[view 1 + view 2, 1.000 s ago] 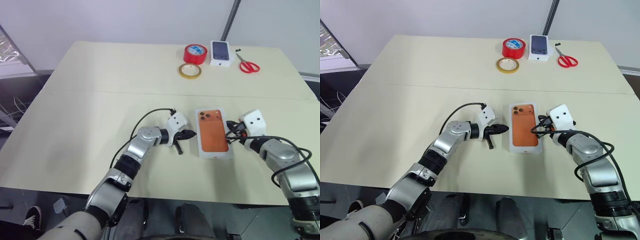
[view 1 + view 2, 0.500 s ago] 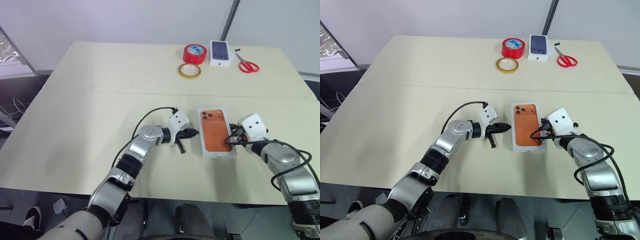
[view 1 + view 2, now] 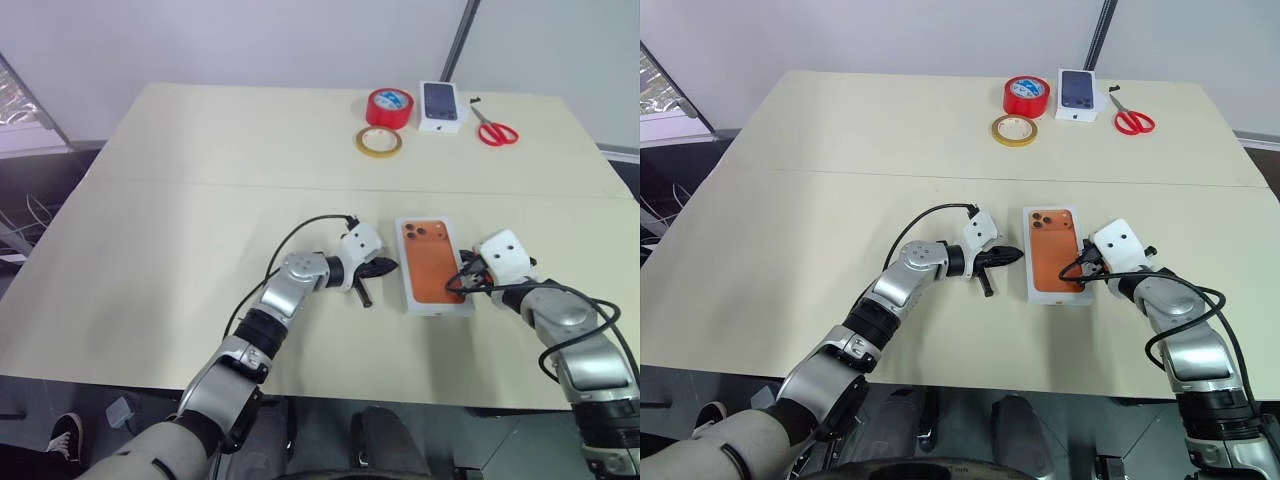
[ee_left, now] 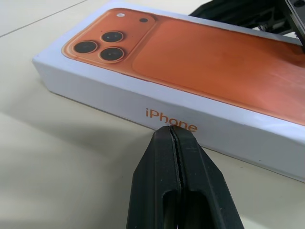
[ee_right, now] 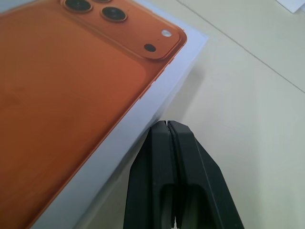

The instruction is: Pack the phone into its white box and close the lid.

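The white box (image 3: 1053, 297) lies closed on the table between my two grippers. Its lid (image 4: 205, 52) is on and carries a printed copper-orange phone picture on top, with "iPhone" on its side wall. The phone itself is hidden. My left gripper (image 3: 385, 267) is shut, its tip right at the box's left side wall, as the left wrist view shows (image 4: 172, 136). My right gripper (image 3: 457, 285) is shut too, its tip against the box's right edge (image 5: 167, 126). Neither gripper holds anything.
At the far side of the table stand a red tape roll (image 3: 390, 106), a yellowish tape roll (image 3: 380, 141), a small white box with a dark phone picture (image 3: 442, 106) and red scissors (image 3: 497, 131). The table's front edge runs close behind my grippers.
The box has slid slightly to the right, with the left gripper's tip staying at its side. The right gripper sits a little nearer along the box's right edge.
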Controlling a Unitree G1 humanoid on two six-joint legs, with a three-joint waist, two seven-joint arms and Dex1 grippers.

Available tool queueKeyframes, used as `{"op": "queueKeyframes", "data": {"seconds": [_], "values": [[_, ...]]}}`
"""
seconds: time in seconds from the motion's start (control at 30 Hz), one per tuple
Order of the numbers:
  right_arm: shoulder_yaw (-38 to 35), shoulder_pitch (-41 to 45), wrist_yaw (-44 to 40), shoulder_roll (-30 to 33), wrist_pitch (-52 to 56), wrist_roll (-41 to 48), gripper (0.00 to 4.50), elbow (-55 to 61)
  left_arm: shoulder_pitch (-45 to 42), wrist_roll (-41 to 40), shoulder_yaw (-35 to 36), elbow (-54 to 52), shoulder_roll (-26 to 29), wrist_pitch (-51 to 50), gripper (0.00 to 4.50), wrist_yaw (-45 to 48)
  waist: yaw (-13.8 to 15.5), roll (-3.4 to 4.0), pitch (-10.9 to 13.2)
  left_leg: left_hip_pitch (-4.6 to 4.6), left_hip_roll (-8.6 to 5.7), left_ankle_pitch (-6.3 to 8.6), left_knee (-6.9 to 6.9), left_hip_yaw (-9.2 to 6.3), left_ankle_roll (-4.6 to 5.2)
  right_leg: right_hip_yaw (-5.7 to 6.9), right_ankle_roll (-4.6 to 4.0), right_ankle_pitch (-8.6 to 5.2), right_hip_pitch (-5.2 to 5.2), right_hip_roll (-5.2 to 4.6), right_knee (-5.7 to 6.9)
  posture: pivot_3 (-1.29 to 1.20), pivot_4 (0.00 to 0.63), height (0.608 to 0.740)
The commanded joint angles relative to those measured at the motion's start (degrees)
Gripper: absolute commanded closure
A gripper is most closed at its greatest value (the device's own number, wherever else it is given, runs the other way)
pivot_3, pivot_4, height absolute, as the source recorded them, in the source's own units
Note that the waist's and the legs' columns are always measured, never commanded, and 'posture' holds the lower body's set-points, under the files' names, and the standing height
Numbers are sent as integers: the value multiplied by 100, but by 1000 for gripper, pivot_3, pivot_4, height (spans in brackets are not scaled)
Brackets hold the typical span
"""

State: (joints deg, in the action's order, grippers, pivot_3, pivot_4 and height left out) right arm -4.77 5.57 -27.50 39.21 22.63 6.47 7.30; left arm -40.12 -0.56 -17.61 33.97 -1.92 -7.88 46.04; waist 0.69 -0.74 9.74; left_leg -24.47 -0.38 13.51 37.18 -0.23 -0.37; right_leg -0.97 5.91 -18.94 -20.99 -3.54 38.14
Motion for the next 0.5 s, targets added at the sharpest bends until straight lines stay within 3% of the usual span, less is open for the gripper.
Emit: {"op": "queueKeyframes", "data": {"seconds": [0.03,0.27,0.5], "values": [[111,-57,-89,65,-188,-228,4461,52,-48,-67,64,-56,-47,157,4500,-12,0,0,0,0,0,0,0,0,0,0,0,0,0,0,0,0,150,740],[-447,229,-134,76,-281,15,4461,-137,-145,-301,365,-244,72,318,4500,15,-7,1,0,1,1,0,-1,1,-1,1,0,0,-2,2,3,0,150,740],[-1017,781,-189,-161,-308,620,4461,-335,-976,-835,1000,57,-212,178,4500,-146,7,-1,1,-1,0,-1,4,1,-2,7,1,1,1,0,3,0,150,740]]}}
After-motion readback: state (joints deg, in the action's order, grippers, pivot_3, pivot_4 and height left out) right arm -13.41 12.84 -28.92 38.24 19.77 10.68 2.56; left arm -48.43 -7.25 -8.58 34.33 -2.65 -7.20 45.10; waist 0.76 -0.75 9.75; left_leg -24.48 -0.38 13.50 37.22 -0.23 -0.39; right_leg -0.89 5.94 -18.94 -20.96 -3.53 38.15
